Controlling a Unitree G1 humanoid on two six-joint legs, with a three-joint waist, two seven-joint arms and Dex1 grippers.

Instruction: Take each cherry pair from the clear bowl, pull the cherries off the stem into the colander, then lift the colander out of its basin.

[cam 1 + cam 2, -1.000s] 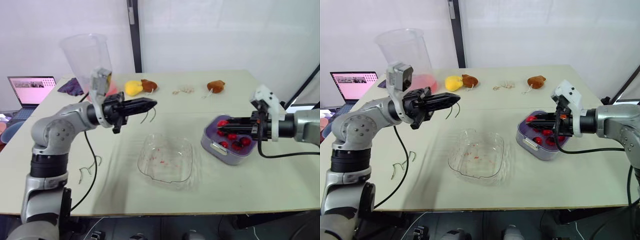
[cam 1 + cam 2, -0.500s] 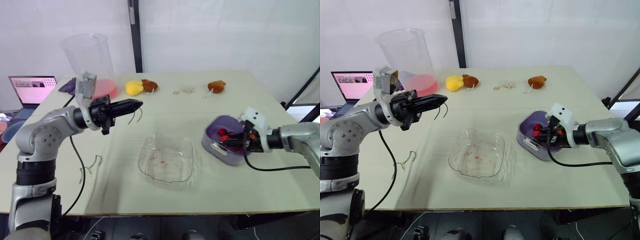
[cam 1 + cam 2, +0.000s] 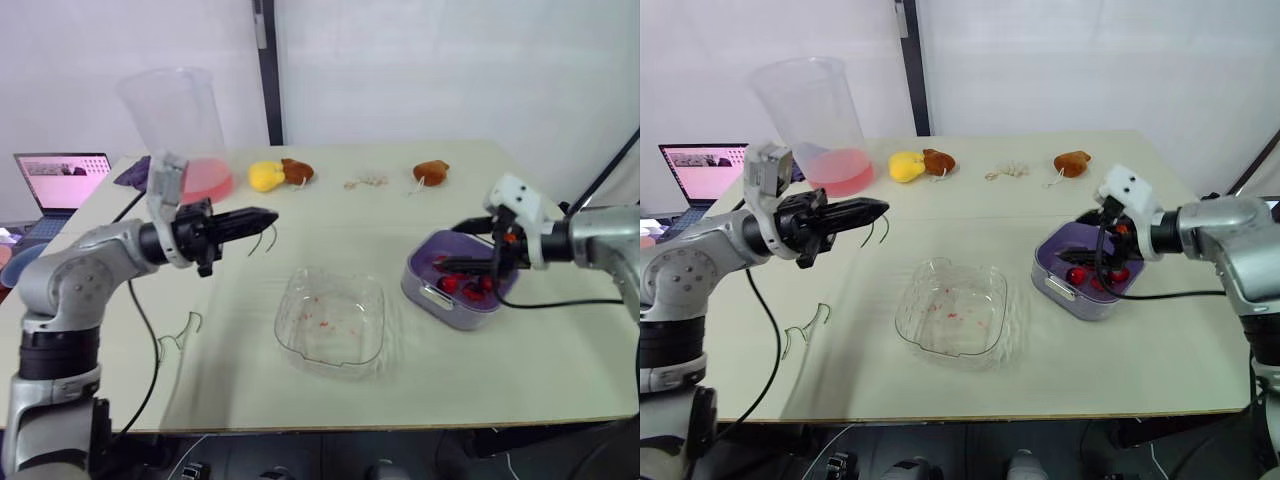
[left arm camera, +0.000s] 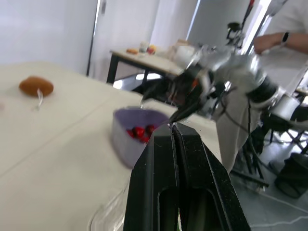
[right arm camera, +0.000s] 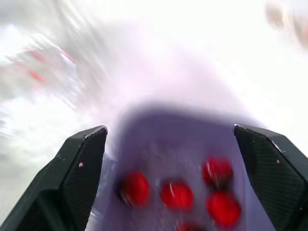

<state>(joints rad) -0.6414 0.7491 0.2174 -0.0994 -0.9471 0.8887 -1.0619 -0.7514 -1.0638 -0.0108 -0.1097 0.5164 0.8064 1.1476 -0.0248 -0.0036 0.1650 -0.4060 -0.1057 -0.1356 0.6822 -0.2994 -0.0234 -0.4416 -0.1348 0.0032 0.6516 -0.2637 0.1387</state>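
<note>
- While the clear bowl (image 3: 332, 318) sits emptied mid-tabletop (image 3: 480, 360), the purple colander (image 3: 424, 283) at right holds the cherries (image 3: 450, 284).
- Above it, the right end effector (image 5: 168, 130) hangs wide open and empty, seemingly poised for the rim.
- Pinched shut on a bare stem (image 3: 270, 240), the left end effector (image 3: 262, 217) carries it aside, likely to discard.

Centre frame in the head views, the bowl (image 3: 332, 318) sits on the table (image 3: 300, 400), toward its front edge. To its right, the colander (image 3: 420, 285) holds cherries (image 3: 452, 285), with the right gripper (image 3: 455, 266) over them. Left of centre, the left gripper (image 3: 262, 216) hangs above the table, a stem (image 3: 266, 241) pinched at its tip. Loose stems (image 3: 180, 333) lie lower left. Along the back, left to right: laptop (image 3: 62, 180) off the table's edge, beaker (image 3: 178, 125), two toys (image 3: 278, 175) side by side, string (image 3: 366, 182), a third toy (image 3: 431, 171).
</note>
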